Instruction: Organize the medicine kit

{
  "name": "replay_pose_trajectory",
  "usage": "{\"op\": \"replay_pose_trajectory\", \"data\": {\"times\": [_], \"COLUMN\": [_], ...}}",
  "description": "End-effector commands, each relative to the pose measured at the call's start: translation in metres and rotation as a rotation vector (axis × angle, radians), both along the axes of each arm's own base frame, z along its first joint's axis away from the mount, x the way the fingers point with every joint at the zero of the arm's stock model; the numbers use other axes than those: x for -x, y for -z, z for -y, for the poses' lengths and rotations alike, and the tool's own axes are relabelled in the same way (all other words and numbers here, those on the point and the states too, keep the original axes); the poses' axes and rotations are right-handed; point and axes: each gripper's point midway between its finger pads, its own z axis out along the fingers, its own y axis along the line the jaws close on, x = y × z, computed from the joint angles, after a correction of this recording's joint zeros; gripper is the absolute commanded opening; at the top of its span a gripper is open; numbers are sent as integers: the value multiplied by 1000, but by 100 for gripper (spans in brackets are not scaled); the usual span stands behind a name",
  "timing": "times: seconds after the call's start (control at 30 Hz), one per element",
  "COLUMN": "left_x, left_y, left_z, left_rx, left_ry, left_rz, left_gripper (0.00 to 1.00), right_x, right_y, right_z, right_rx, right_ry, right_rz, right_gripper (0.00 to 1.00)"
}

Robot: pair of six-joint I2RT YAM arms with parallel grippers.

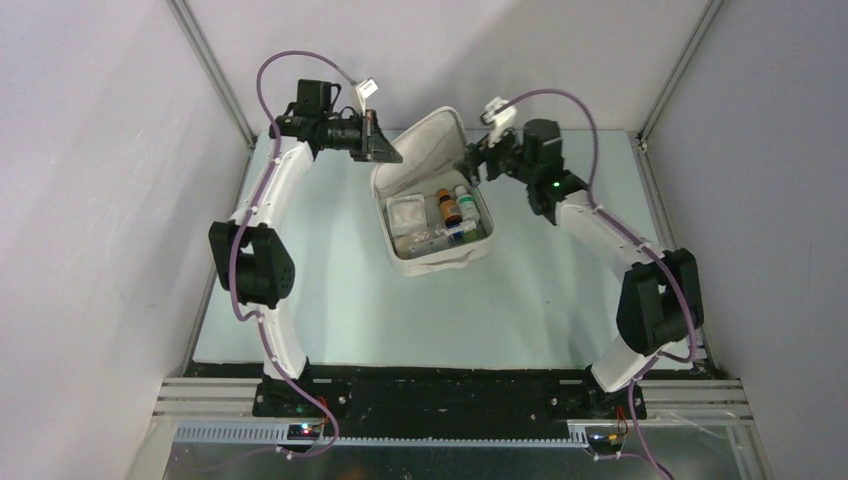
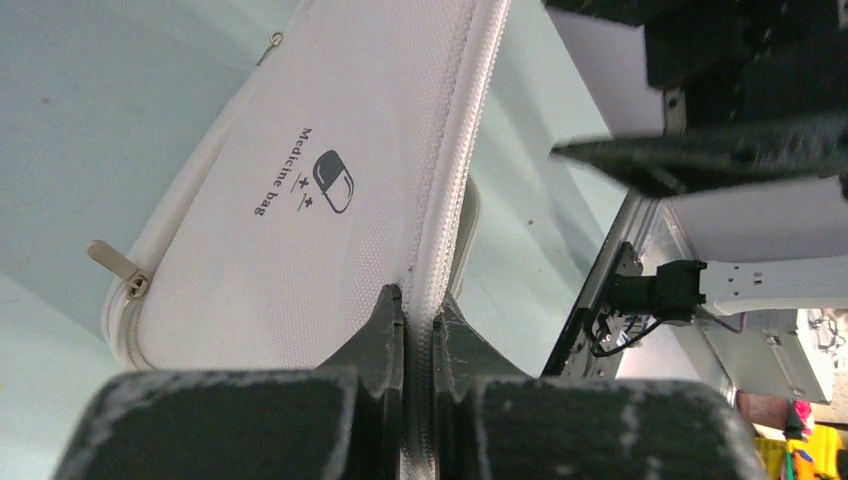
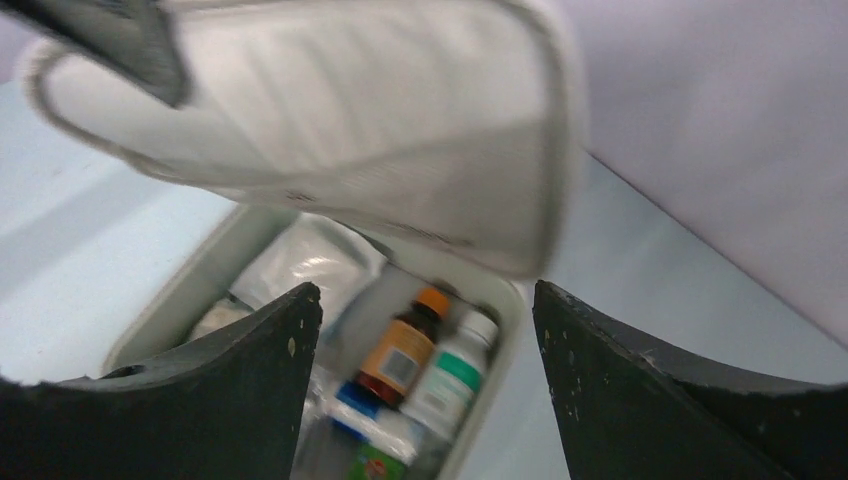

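The white medicine kit (image 1: 400, 262) sits at mid-table with its hinged lid (image 1: 425, 145) raised. Inside lie a brown bottle with an orange cap (image 1: 449, 207), a white bottle with a green band (image 1: 466, 203), clear packets (image 1: 408, 215) and small boxes. My left gripper (image 1: 385, 150) is shut on the lid's zipper edge (image 2: 420, 320); the lid's top with its pill logo (image 2: 333, 181) shows in the left wrist view. My right gripper (image 1: 476, 157) is open and empty just right of the lid, above the kit's back right corner; between its jaws I see the bottles (image 3: 405, 355).
Aluminium frame posts (image 1: 210, 70) and grey walls bound the table on three sides. Two zipper pulls (image 2: 115, 262) hang off the lid's outer rim. Bare pale-green tabletop (image 1: 330, 300) surrounds the kit.
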Motion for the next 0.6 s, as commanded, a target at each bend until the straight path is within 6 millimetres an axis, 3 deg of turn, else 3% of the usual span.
{"op": "replay_pose_trajectory", "data": {"times": [0.0,0.17,0.23,0.33,0.43,0.47,0.53,0.57], "left_x": [-4,5,18,35,63,70,74,75], "left_y": [-27,-34,-40,-25,-14,-4,-6,-10], "left_z": [10,19,26,29,35,36,34,33], "left_rx": [6,-8,-24,-103,-176,-196,-214,-221], "left_ry": [53,87,132,190,288,299,299,301], "left_rz": [144,191,248,315,388,371,389,414], "left_gripper": [0,0,0,6,31,48,69,74], "right_x": [0,-9,-14,-22,-29,-29,-29,-28], "right_y": [-14,21,34,48,52,56,58,60], "right_z": [63,130,152,171,177,176,173,171], "right_rx": [-44,-79,-124,-169,-190,-195,-207,-210], "right_ry": [133,257,308,358,380,380,375,368], "right_rz": [-144,-330,-407,-472,-473,-480,-488,-494], "right_gripper": [82,85,85,85,85,86,86,86]}}
